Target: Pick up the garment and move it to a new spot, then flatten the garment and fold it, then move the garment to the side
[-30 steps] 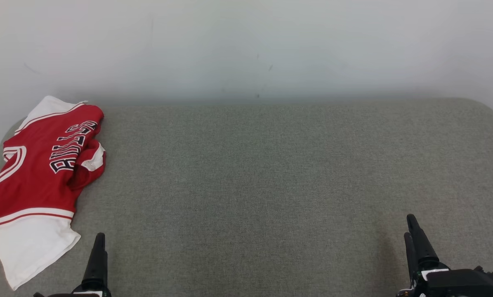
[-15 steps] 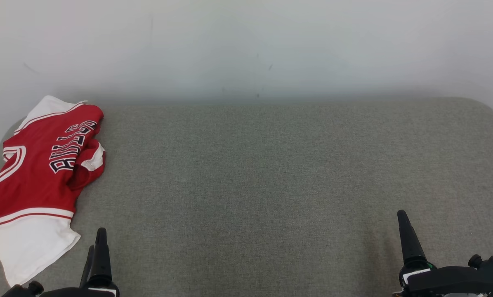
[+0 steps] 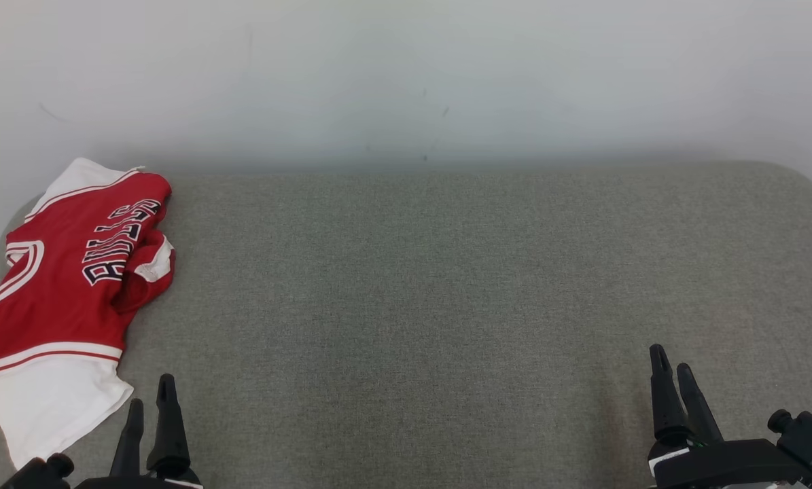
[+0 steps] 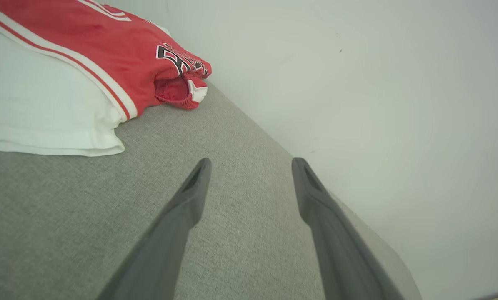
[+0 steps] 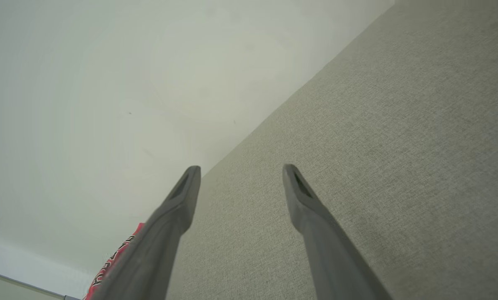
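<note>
The garment (image 3: pixel 59 285), a soft red knit jersey with white bands, dark lettering and a white hem panel, lies folded into a rough oblong at the left end of the grey, coarse-woven worktop (image 3: pixel 446 285). This placement looks like the set-aside spot the task's last step asks for. The left gripper (image 3: pixel 150 392) hovers just beside the garment's white near corner and the right gripper (image 3: pixel 670 358) sits well apart from the garment, each with slim, tapered dark fingers spread wide around nothing, which suggests both arms are parked low, clear of the cloth.
</note>
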Tool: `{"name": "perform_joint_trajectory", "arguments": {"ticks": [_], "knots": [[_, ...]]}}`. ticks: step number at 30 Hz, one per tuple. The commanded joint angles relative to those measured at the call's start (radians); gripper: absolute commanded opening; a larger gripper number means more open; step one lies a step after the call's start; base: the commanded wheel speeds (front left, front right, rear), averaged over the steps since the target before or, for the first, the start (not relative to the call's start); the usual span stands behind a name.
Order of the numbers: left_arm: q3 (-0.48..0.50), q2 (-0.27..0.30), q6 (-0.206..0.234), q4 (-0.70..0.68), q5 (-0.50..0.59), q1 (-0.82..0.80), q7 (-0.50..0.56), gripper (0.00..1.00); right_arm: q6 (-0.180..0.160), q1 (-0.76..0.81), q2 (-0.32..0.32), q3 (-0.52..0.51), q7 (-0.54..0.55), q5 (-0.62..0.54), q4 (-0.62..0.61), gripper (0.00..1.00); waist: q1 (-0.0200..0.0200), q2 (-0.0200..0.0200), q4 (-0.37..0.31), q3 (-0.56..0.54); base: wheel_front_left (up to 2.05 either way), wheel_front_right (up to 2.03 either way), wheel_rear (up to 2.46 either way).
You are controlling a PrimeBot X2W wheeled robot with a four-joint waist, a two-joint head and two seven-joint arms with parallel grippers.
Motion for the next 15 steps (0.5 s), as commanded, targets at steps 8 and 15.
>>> {"name": "perform_joint_trajectory", "arguments": {"ticks": [8, 15], "knots": [[-0.002, 0.026, -0.001, -0.031, 0.140, 0.016, -0.036, 1.00, -0.001, 0.003, -0.007, -0.005, -0.035, -0.153, -0.019, 1.00, 0.0000, 0.0000, 0.000, -0.003, 0.00, 0.00, 0.00], [-0.013, 0.037, -0.011, -0.023, 0.217, 0.027, -0.056, 1.00, -0.001, 0.010, -0.007, -0.007, -0.056, -0.246, -0.010, 1.00, 0.0000, 0.0000, -0.001, -0.005, 0.00, 0.00, 0.00]]}}
